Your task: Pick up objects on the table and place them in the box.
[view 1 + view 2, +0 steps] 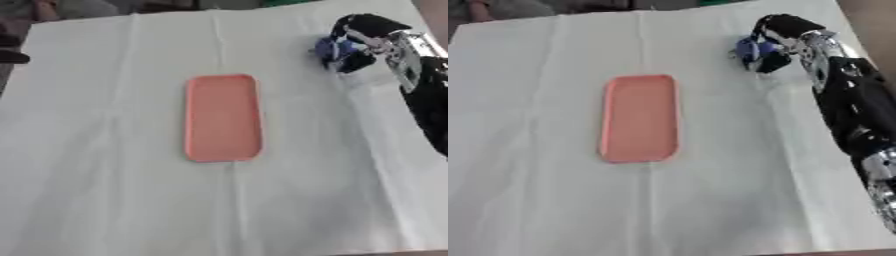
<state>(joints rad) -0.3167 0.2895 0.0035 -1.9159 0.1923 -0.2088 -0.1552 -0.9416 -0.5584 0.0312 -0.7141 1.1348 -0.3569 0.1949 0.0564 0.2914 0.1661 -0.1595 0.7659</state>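
A shallow pink box point(223, 118) lies in the middle of the white cloth, long side running away from me, with nothing inside it. At the far right my right hand point(785, 35) is black and curled over a small blue object point(751, 49). Its fingers wrap round the object, which sits low over the cloth. Whether it touches the cloth is unclear. The right arm point(850, 105) comes in along the right edge. My left hand is just in sight at the far left edge.
A white cloth point(105, 165) covers the table, with creases running front to back. Dark shapes point(13, 52) show past the table's far left edge. The cloth's right edge lies close under the right arm.
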